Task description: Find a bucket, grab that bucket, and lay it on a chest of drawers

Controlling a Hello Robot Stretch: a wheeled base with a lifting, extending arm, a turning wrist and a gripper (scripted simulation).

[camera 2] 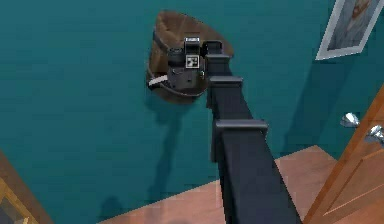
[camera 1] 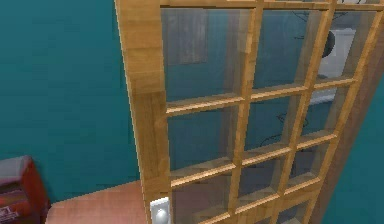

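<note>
Teal wall [camera 1: 60,90] backs a pale wooden glass-paned door [camera 1: 250,110] in the forward view, with a dark red cabinet [camera 1: 20,190] low left. Arm side view: the claw [camera 2: 165,80] holds a brown wooden bucket [camera 2: 172,30] clear of the floor, so this looks like the carrying step; next, drive on to find a chest of drawers

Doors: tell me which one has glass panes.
The wooden door in the forward view: a grid of glass panes fills its frame. The door at the arm side view's right shows plain wood and a round metal knob.

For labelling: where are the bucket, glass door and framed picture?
bucket [camera 2: 168,42]: arm side view, brown side
glass door [camera 1: 147,90]: forward view, left wooden upright
framed picture [camera 2: 352,25]: arm side view, its middle
</note>
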